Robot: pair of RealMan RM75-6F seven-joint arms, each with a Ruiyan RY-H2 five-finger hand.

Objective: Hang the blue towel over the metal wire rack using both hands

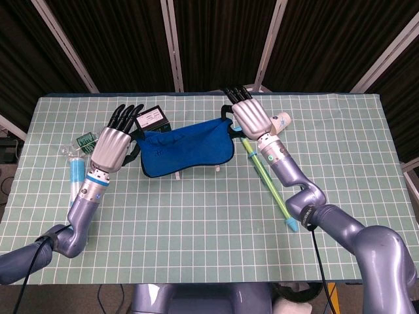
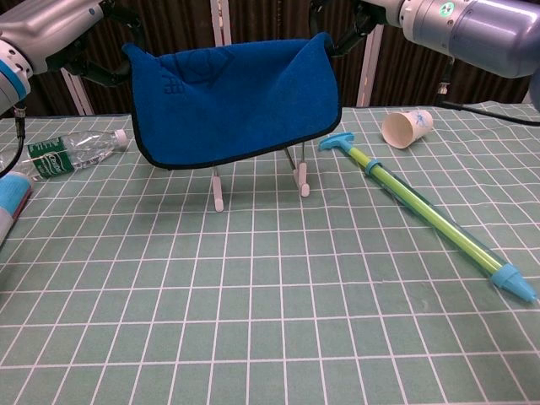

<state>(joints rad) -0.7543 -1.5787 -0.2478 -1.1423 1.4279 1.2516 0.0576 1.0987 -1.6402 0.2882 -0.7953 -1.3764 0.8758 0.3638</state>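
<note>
I hold the blue towel [image 2: 232,105] taut by its top corners, left hand [image 1: 111,147] at 9 o'clock, right hand [image 1: 250,118] at 3, draped above the wire rack [image 2: 299,173]. I judge level, simultaneous lowering prevents sliding.
</note>
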